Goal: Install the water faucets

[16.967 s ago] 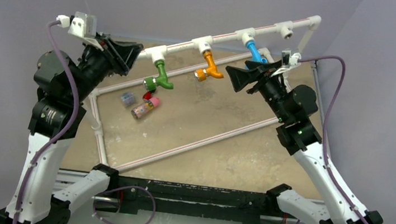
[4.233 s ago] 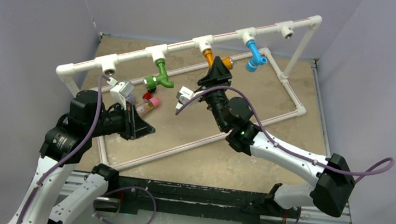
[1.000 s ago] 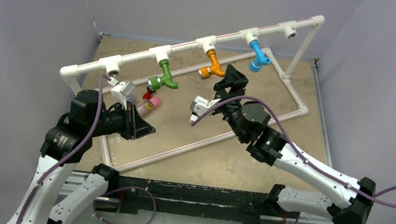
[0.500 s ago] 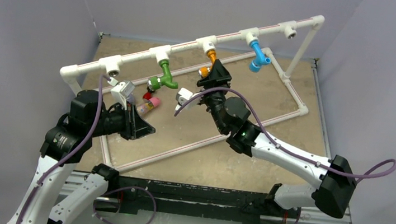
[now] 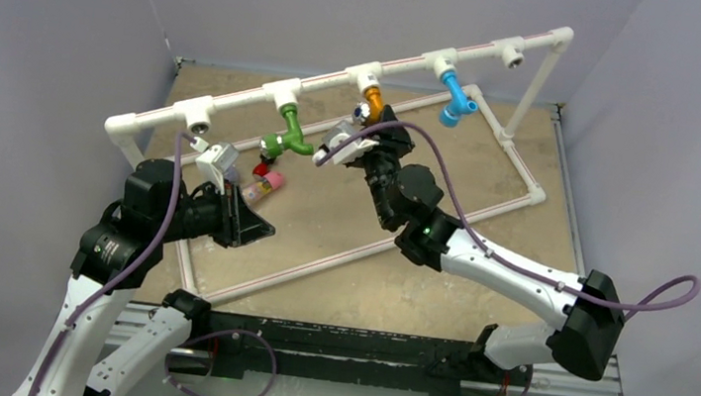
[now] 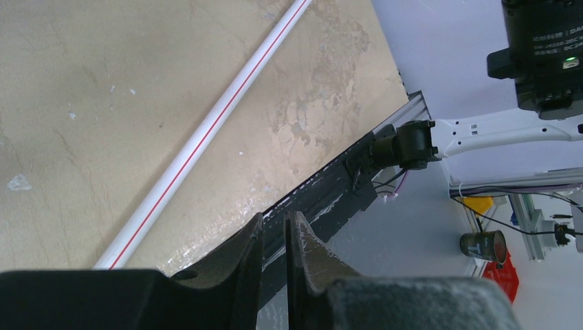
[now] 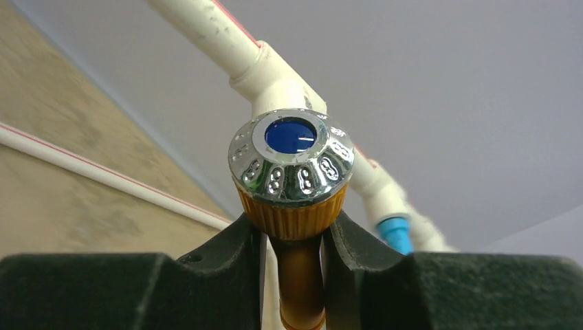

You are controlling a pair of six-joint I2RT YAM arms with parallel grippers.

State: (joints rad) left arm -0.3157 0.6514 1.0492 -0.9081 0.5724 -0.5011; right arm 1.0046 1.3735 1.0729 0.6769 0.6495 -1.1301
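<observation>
**Right claw**: both fingers are clamped on the stem of the orange faucet, just beneath its ribbed collar and the chrome cap with the blue centre. The stem runs down between the fingers, and the cap sits above them, facing the wrist camera. Behind the cap stands the white tee socket; the joint itself is hidden in this view.

**Step in hand.** By this evidence you are seating or turning this faucet in its socket. To do it well:
- Keep the wrist axis in line with the socket's bore.
- Turn without side load, so the thin pipe rail does not flex.
- Hold the stem, not the cap, which would likely spin on its own.
- If the smooth stem slips, let go and take it again close under the collar.

**From above.** The right claw sits just below the rail. The orange faucet hangs from the middle tee, between the green faucet and the blue faucet, each on its own tee.

**Left claw**: its fingers are drawn almost together on nothing. It is well apart from the rail, above the table.
</observation>
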